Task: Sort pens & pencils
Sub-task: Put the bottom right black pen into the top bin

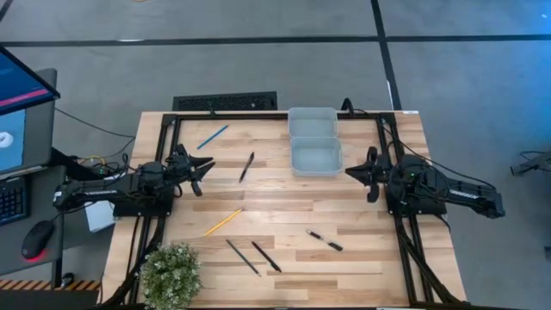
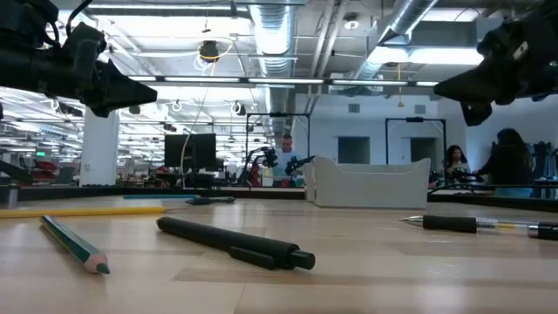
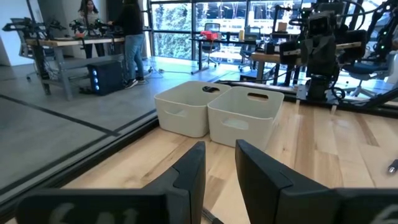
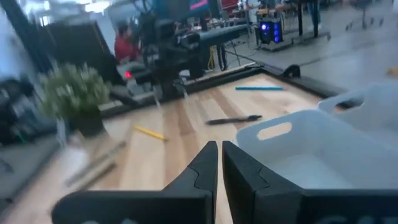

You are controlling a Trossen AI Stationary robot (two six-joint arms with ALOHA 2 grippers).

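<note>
High view: left gripper (image 1: 204, 164) and right gripper (image 1: 353, 172) above worktop (image 1: 362, 267), holding nothing. Pens (image 1: 246, 166) and pencils (image 1: 223, 221) scattered between, untouched. Risk: thin sticks rolling away on contact. Bins (image 1: 313, 141) beside right fingers.

Low view: pen (image 2: 235, 242) foremost, unobstructed.

Wrist views: left fingers (image 3: 193, 171) slightly spread; right fingers (image 4: 205, 163) nearly together.

Bright, even overhead light — soft shadows; right wrist view motion-blurred, the low view's foreground soft.
</note>
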